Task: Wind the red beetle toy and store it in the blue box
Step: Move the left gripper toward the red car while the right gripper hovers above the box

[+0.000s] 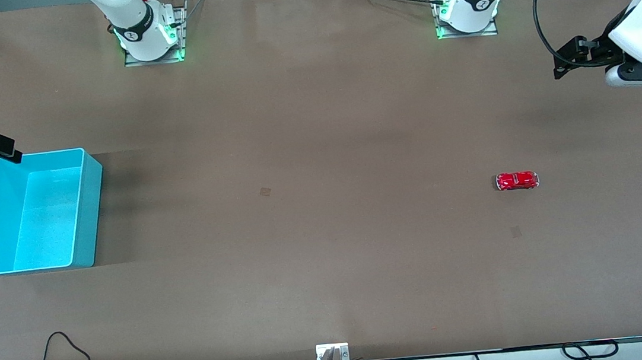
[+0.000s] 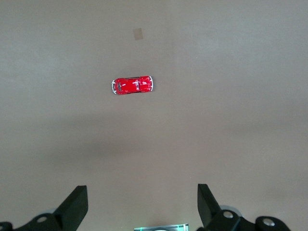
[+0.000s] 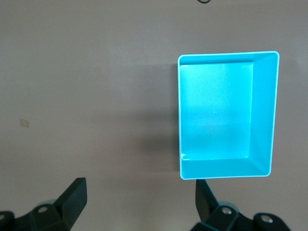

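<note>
The red beetle toy sits alone on the brown table toward the left arm's end; it also shows in the left wrist view. The blue box stands open and empty toward the right arm's end, and the right wrist view shows it too. My left gripper hangs open and empty over the table at the left arm's end, apart from the toy; its own view shows it as well. My right gripper hangs open and empty by the box's corner farthest from the front camera, also seen in its own view.
Two small tape patches lie on the table, one near the middle and one nearer the front camera than the toy. Cables run along the table's front edge. The arm bases stand along the edge farthest from the front camera.
</note>
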Controlling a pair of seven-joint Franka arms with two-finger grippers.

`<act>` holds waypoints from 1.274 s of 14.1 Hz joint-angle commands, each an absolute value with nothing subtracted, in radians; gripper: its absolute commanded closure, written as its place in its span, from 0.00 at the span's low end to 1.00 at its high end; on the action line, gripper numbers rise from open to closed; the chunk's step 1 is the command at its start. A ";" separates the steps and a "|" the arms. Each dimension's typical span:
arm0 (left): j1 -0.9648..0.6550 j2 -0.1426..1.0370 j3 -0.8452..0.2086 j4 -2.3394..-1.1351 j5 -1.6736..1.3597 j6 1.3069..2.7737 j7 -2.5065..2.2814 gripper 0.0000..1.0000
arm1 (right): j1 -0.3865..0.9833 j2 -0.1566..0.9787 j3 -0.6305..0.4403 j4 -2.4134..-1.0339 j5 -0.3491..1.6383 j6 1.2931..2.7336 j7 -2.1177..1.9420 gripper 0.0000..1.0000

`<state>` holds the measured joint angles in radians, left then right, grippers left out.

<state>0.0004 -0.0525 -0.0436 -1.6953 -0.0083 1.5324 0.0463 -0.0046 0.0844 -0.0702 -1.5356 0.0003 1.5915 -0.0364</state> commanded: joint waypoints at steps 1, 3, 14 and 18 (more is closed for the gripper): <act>0.011 -0.028 -0.058 -1.651 -0.011 1.509 0.037 0.00 | -0.002 0.083 -0.072 -1.523 -0.012 1.574 -0.029 0.00; 0.015 -0.021 -0.055 -1.646 -0.012 1.506 0.038 0.00 | -0.002 0.083 -0.071 -1.523 -0.012 1.574 -0.028 0.00; 0.040 0.028 -0.048 -1.669 -0.005 1.149 0.115 0.00 | -0.001 0.185 -0.072 -1.532 -0.015 1.539 -0.041 0.00; 0.078 0.021 -0.048 -1.778 0.014 1.185 0.355 0.00 | 0.005 0.190 -0.072 -1.535 -0.015 1.534 -0.032 0.00</act>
